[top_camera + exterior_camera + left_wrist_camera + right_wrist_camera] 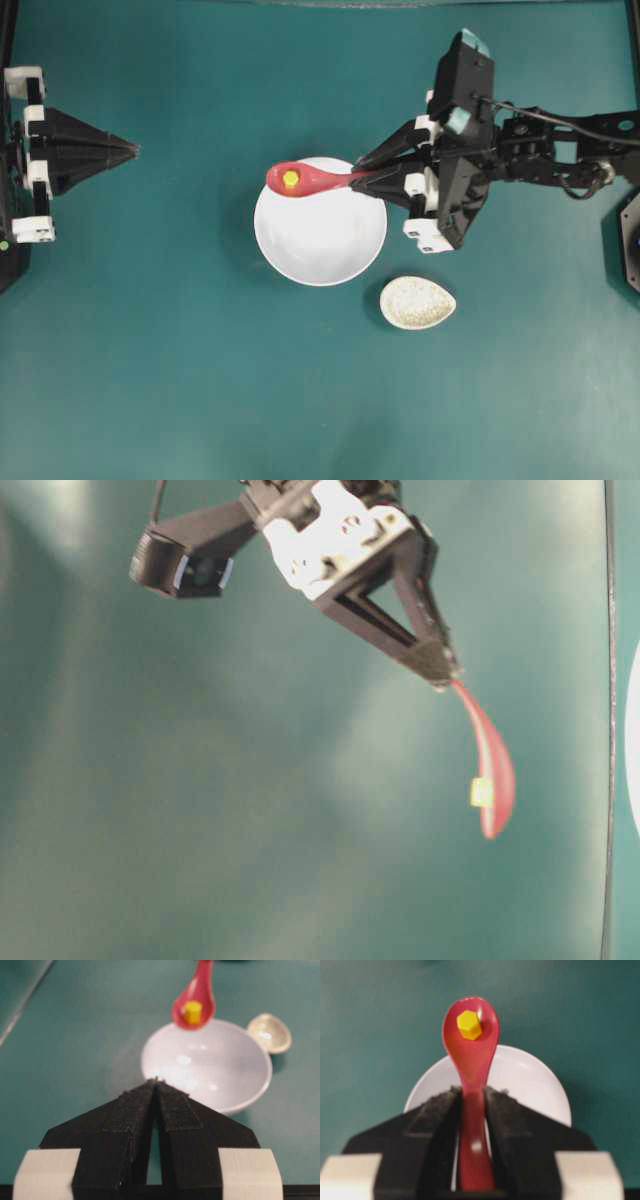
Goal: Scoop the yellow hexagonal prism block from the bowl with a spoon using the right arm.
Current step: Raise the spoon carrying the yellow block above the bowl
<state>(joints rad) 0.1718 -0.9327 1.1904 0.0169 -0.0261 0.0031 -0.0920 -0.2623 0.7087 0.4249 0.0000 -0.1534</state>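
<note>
Right gripper: clamped on the spoon's handle, one pad on each side, the handle running straight out between them.
Spoon: glossy pink-red and, by its look, stiff and slick; I judge the straight handle the right place to hold it, well back from the oval head, as it is held at present.
Spoon attitude: in the right wrist view the head looks level and hollow-side up; the table-level view shows it hanging clear of any surface.
Yellow hexagonal prism block: sits in the hollow of the head, toward the tip, far smaller than the head itself.
Block handling: probably very light and hard; on a glazed hollow it could slide or roll out with any tilt or jerk, so a slow, level carry seems wise.
Bowl: large, white, round, nothing seen inside it; the spoon head hangs over its far-left rim in the overhead view.
Right arm pose: reaches in from the right of the overhead view, the gripper pointing roughly level toward the bowl.
Speckled dish: small oval, just beside the bowl, untouched.
Left gripper: pads pressed together on nothing, parked at the left edge, well apart from the bowl.
</note>
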